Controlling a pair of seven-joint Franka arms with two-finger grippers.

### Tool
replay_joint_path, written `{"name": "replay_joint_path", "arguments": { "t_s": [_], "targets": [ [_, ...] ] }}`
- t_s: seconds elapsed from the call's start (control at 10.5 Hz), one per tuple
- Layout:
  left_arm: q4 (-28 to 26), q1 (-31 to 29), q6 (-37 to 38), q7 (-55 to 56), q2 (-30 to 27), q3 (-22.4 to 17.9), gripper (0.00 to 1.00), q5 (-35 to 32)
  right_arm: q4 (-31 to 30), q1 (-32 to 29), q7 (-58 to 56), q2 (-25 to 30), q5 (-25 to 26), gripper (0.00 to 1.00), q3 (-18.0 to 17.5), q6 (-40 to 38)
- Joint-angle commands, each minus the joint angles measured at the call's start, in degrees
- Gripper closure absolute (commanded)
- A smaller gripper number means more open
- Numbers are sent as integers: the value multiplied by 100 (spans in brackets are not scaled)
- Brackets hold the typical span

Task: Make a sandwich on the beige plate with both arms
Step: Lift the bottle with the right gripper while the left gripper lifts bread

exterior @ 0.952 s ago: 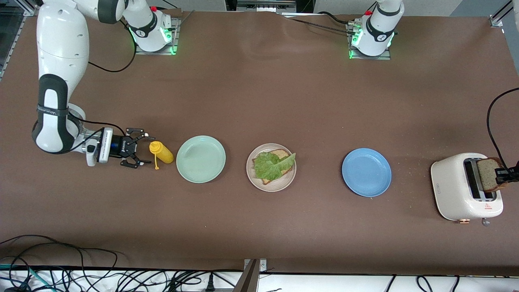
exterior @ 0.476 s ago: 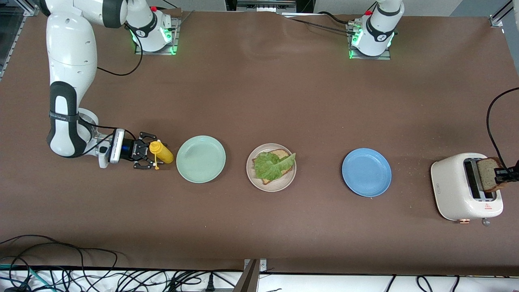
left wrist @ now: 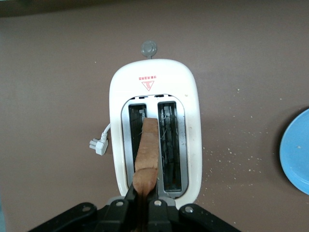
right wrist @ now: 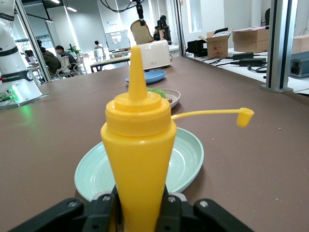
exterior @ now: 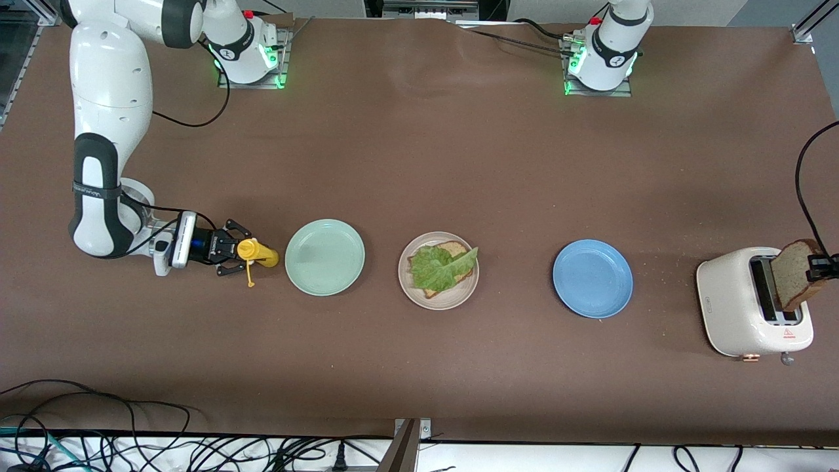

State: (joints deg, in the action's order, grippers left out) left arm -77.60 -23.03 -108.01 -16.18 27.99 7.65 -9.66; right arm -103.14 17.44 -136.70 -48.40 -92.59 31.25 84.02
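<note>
Beige plate (exterior: 438, 298) at mid-table (exterior: 419, 164), between mint-green plate (exterior: 324, 257) and blue plate (exterior: 592, 278); on it one brown bread slice (exterior: 452, 250) under a ruffled lettuce leaf (exterior: 440, 267). Second bread slice (exterior: 793, 282) pinched edge-on in left claw (exterior: 819, 269), raised over white toaster (exterior: 741, 308) at the left arm's end, above a slot. Right claw (exterior: 237, 257) low at the right arm's end, closing on yellow squeeze bottle (exterior: 257, 252), upright, tethered cap (right wrist: 244, 116) off, beside mint-green plate.

Beige plate (exterior: 438, 298), yellow bottle (exterior: 257, 253)
</note>
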Motion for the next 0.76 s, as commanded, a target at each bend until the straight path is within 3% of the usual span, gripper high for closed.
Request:
{"name": "replay_joint_path", "arguments": {
  "t_s": [0.0, 0.1, 0.19, 0.38, 0.48, 0.67],
  "targets": [
    [-63, 0, 192, -78, -407, -71, 100, 323, 408, 153, 782, 75, 65, 100, 143, 191],
    [-63, -8, 201, -78, -487, -71, 100, 367, 522, 512, 1116, 181, 178, 100, 371, 585],
    [-63, 0, 280, -69, -531, -62, 100, 368, 601, 1063, 1641, 225, 249, 100, 817, 946],
    [-63, 18, 604, -34, -645, -27, 100, 368, 602, 2739, 2818, 182, 293, 100, 2124, 1867],
    [-63, 18, 762, -34, -733, 17, 100, 368, 602, 3435, 3651, 156, 485, 100, 2426, 2351],
    [-63, 9, 930, -17, -848, 122, 100, 368, 646, 4142, 4693, 155, 1196, 100, 2491, 3309]
  ]
}}
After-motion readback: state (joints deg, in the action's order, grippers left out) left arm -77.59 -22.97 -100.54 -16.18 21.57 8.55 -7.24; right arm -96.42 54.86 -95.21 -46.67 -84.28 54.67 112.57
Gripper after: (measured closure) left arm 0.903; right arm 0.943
